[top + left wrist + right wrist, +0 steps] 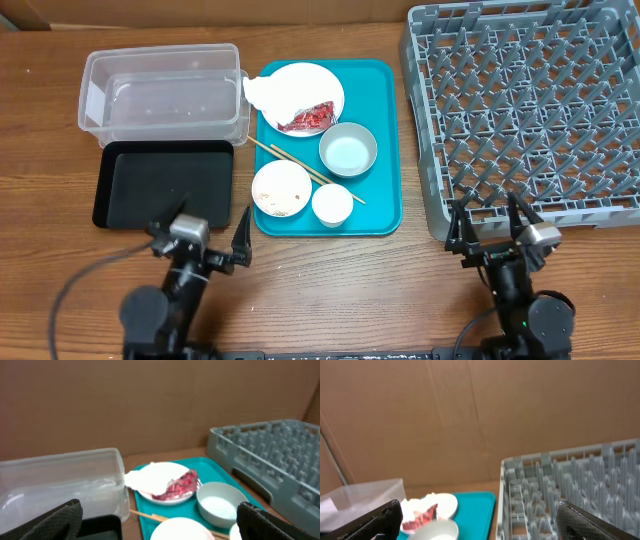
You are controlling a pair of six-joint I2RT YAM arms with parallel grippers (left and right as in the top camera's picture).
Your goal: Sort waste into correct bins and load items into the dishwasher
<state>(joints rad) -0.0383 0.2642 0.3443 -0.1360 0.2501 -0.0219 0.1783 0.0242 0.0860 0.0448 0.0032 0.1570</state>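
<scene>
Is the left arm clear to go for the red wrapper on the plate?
Probably yes. The left gripper is open and empty, and the red wrapper lies exposed on the plate, nothing over it.

The tub (96, 105) is clear, glossy plastic; the black tray (165, 186) looks matt. The dish rack (520, 100) is dull grey plastic, the chopsticks (300, 167) bare wood, the napkin (262, 92) crumpled paper.

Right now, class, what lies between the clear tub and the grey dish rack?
The teal tray, with the white plate on it, as the overhead view shows.
</scene>
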